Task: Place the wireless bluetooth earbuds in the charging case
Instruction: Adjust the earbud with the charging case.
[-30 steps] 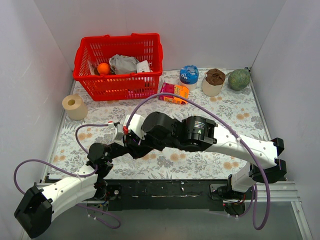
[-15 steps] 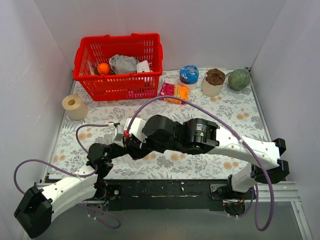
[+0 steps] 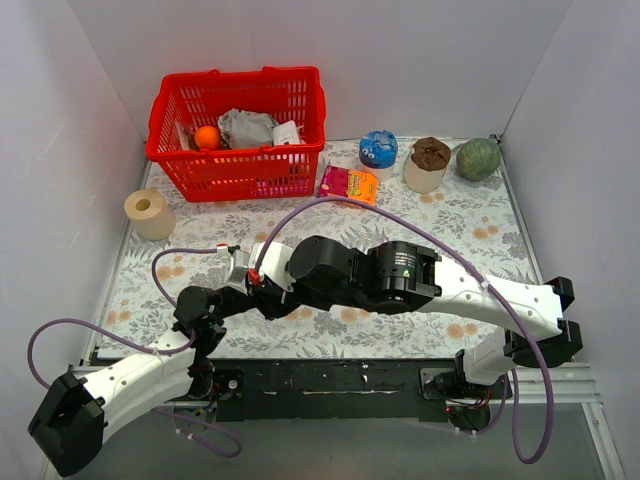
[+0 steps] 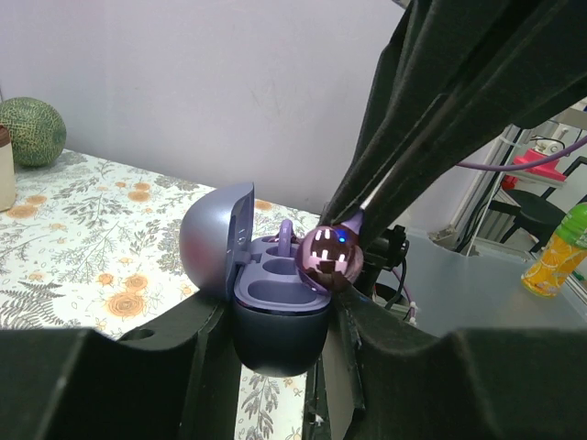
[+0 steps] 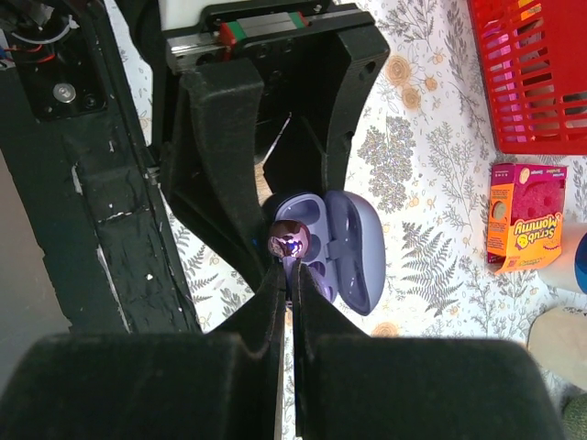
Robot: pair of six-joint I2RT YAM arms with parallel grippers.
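Observation:
My left gripper (image 4: 275,323) is shut on the lavender charging case (image 4: 280,335), held upright above the table with its lid (image 4: 215,243) open. It also shows in the right wrist view (image 5: 298,206), gripping the case (image 5: 341,247). My right gripper (image 5: 289,273) is shut on the stem of one shiny purple earbud (image 5: 287,240) and holds it over the case's near socket. The earbud (image 4: 330,259) touches the case's rim. A purple stem (image 4: 286,235) stands in a far socket, possibly the second bud. In the top view both grippers meet (image 3: 262,286); the case is hidden there.
A red basket (image 3: 240,130) with items stands at the back left, with a paper roll (image 3: 150,213) at the left edge. An orange packet (image 3: 348,184), a blue cup (image 3: 378,150), a brown-topped cup (image 3: 428,163) and a green melon (image 3: 478,158) sit along the back.
The right arm has shifted slightly to the right and nearer. The two grippers stay together, and the left arm has barely moved.

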